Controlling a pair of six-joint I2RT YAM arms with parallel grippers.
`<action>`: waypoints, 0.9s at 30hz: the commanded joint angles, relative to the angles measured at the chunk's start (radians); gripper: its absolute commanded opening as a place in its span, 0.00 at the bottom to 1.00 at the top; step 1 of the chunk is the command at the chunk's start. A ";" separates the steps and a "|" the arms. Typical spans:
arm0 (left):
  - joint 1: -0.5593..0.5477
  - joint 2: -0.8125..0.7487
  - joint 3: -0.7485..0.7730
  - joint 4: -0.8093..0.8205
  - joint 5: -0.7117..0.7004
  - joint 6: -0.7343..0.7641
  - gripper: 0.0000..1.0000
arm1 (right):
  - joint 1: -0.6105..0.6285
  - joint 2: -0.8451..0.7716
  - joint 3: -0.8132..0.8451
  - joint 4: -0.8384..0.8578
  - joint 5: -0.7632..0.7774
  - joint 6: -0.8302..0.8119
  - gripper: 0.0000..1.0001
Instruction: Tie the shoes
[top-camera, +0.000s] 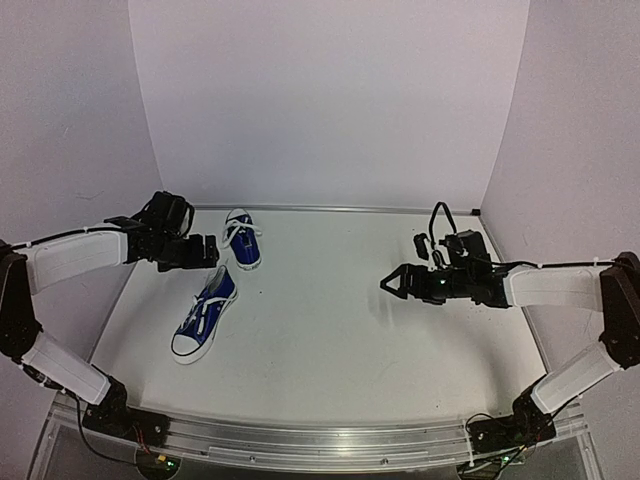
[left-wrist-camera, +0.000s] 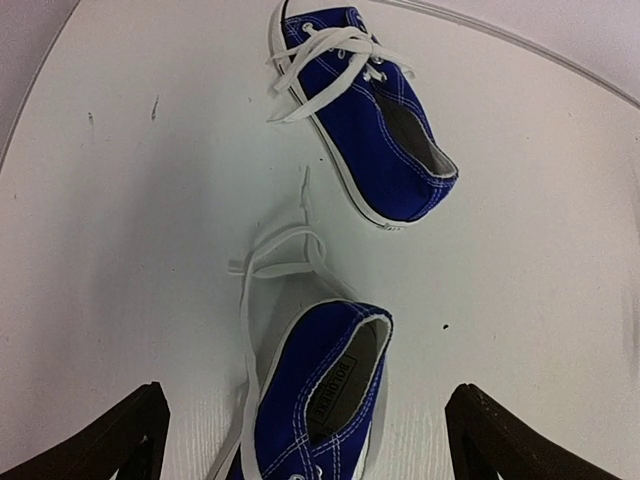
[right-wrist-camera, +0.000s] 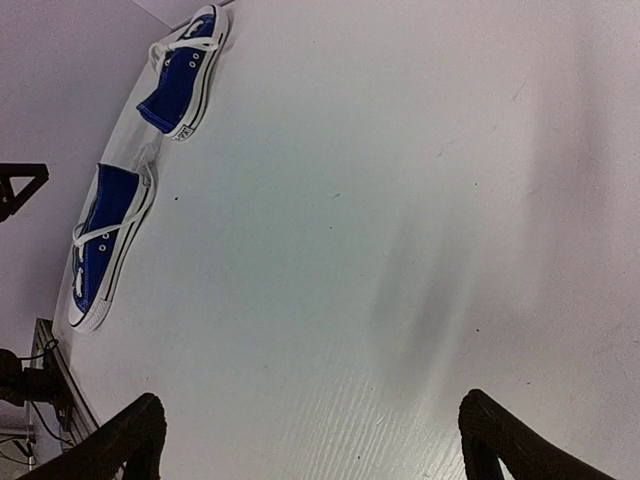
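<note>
Two blue sneakers with white laces lie on the white table at the left. The far shoe (top-camera: 241, 240) lies near the back edge and the near shoe (top-camera: 205, 314) lies in front of it. My left gripper (top-camera: 207, 252) is open and empty, hovering by the near shoe's heel. In the left wrist view the near shoe's heel (left-wrist-camera: 325, 390) sits between my wide-apart fingers (left-wrist-camera: 120, 445), its loose lace (left-wrist-camera: 283, 255) trailing on the table, with the far shoe (left-wrist-camera: 380, 130) beyond. My right gripper (top-camera: 390, 284) is open and empty over bare table at the right. Its view shows both shoes (right-wrist-camera: 180, 80) (right-wrist-camera: 105, 230) far off.
White walls close the table (top-camera: 340, 340) at the back and both sides. A metal rail (top-camera: 320, 440) runs along the near edge by the arm bases. A black cable loops above the right wrist (top-camera: 440, 215).
</note>
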 joint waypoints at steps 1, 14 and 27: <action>-0.018 0.040 0.049 0.019 0.091 0.041 0.97 | -0.004 0.003 0.034 0.026 -0.021 -0.001 0.98; -0.116 0.320 0.253 -0.073 0.011 -0.024 0.53 | -0.003 -0.028 0.006 0.025 -0.020 -0.002 0.98; -0.160 0.439 0.308 -0.108 -0.113 -0.113 0.52 | -0.003 -0.033 0.000 0.025 -0.017 -0.016 0.98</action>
